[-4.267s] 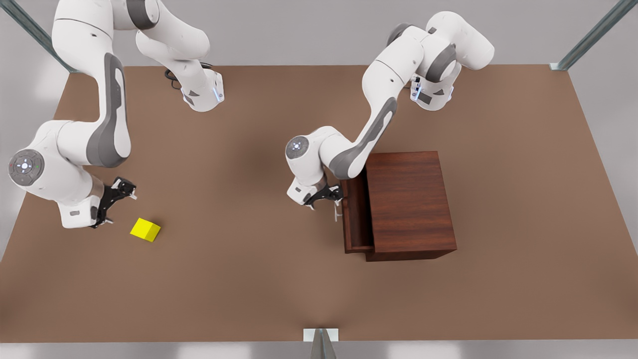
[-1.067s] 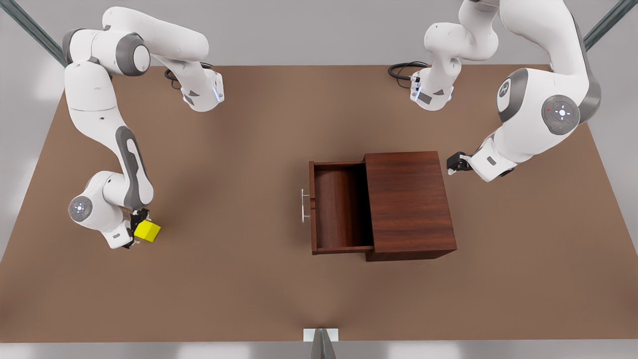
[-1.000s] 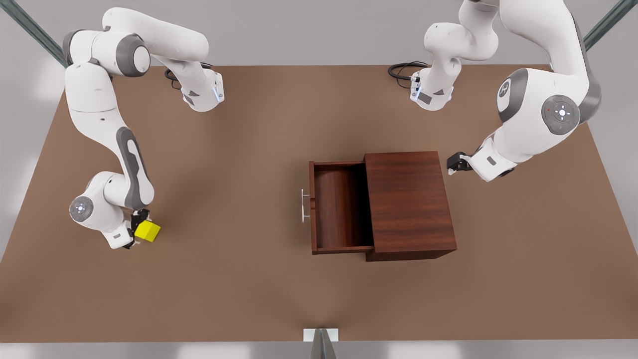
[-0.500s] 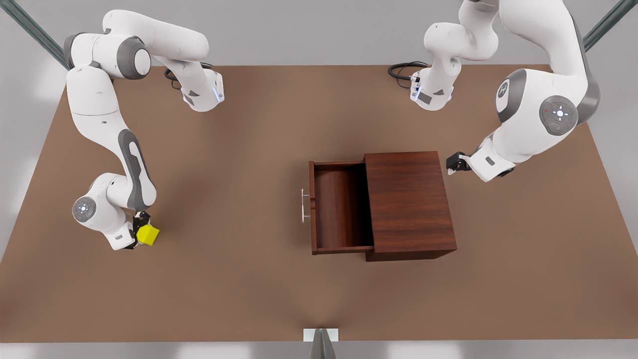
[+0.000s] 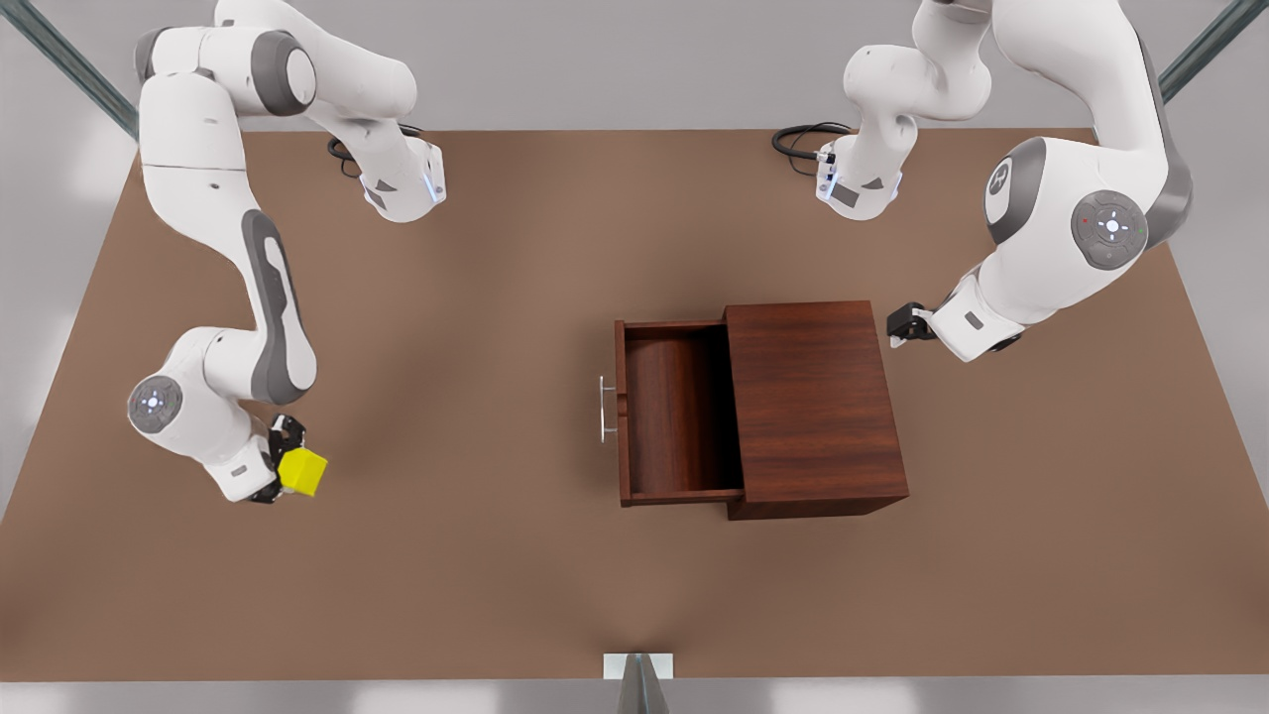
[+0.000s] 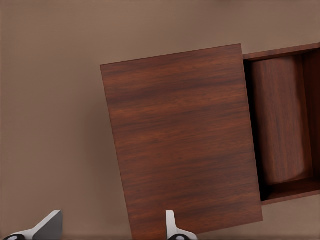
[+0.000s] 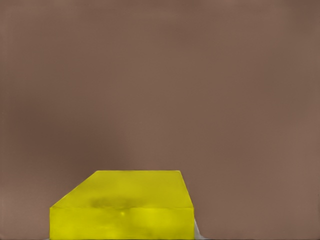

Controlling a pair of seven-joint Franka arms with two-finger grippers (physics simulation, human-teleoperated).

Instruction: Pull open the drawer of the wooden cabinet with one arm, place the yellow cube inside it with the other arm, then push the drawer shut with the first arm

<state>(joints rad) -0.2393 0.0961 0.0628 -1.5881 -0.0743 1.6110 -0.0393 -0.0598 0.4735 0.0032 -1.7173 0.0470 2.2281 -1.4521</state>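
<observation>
**Cube Gripped, Drawer Standing Open**

At the front view's left, low over the brown table (image 5: 476, 297): the right gripper (image 5: 285, 464), fingers closed on the yellow cube (image 5: 302, 472). Cube pinched at its side nearest the wrist, far face sticking out toward the front view's right. Impossible to tell whether the cube touches the tabletop or hangs just above it. From the right wrist view, the same yellow cube (image 7: 122, 207) close under the camera, top face and one side face showing, plain brown table (image 7: 160, 75) beyond.

Well apart from the cube, toward the front view's right: the wooden cabinet (image 5: 813, 397), dark reddish-brown, grain running across its top. Pulled out of its side facing the front view's left: the drawer (image 5: 674, 416), a shallow box of the same wood, bare floor showing between its walls. On the drawer's front panel, a thin silver bar handle (image 5: 603, 409), facing the cube's side of the table.

Past the cabinet's far corner, on the side away from the drawer front: the left gripper (image 5: 897, 325), waiting, raised above the table and just beside the cabinet's top edge, touching nothing. In the left wrist view, looking down past its own two pale fingertips (image 6: 172, 227), spread wide apart, left gripper (image 6: 111, 230) open over the wooden cabinet (image 6: 180, 140), with the drawer (image 6: 282, 130) jutting out beyond it.
</observation>
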